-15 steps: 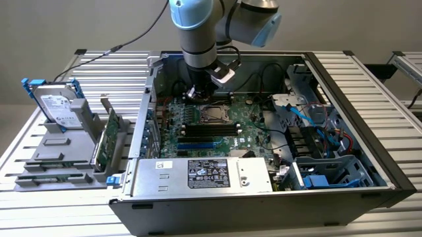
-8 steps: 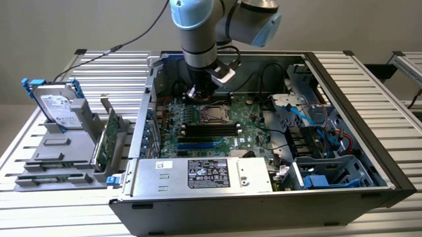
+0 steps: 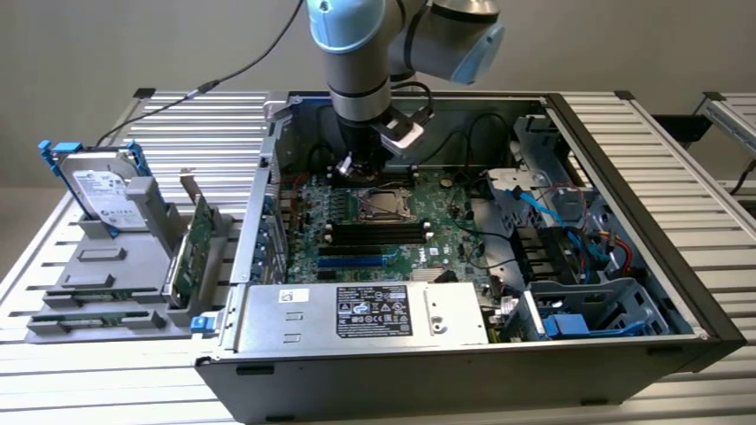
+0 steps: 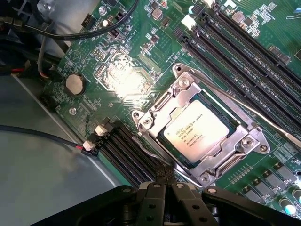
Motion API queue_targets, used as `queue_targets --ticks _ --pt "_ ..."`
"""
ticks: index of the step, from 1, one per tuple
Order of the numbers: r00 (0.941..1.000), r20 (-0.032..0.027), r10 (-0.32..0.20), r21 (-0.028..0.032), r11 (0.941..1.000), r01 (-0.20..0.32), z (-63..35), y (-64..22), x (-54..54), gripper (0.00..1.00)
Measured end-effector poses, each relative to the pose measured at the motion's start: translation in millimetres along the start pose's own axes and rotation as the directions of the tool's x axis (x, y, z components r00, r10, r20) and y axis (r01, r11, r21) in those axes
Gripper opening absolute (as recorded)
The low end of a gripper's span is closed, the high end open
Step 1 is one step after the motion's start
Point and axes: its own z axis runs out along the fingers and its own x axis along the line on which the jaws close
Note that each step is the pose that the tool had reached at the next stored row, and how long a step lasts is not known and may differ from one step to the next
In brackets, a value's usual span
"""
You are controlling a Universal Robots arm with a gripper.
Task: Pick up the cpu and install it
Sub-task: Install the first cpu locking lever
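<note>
The cpu [image 4: 197,132], a small square chip with a dull silver top and printed text, lies flat inside the metal socket frame [image 4: 181,89] on the green motherboard [image 4: 127,52]. In the exterior view the cpu [image 3: 381,203] sits in the upper middle of the board inside the open computer case. My gripper [image 4: 165,176] hovers close to the socket's edge with its black fingers pressed together and nothing between them. From the exterior view, the gripper [image 3: 351,168] hangs just above and toward the exterior view's left of the socket.
Black memory slots [image 3: 378,232] run beside the socket. A thin metal lever [image 4: 263,117] slants past the frame. The power supply [image 3: 366,314] fills the case front and blue cables [image 3: 546,205] lie at the exterior view's right. A hard drive [image 3: 101,190] and green cards [image 3: 195,241] stand outside.
</note>
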Motion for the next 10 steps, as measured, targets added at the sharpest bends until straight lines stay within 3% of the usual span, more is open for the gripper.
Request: queue_targets --ticks 10 --pt "1.0000 0.0013 0.000 -0.0011 1.0000 0.000 0.6 0.9 0.9 0.11"
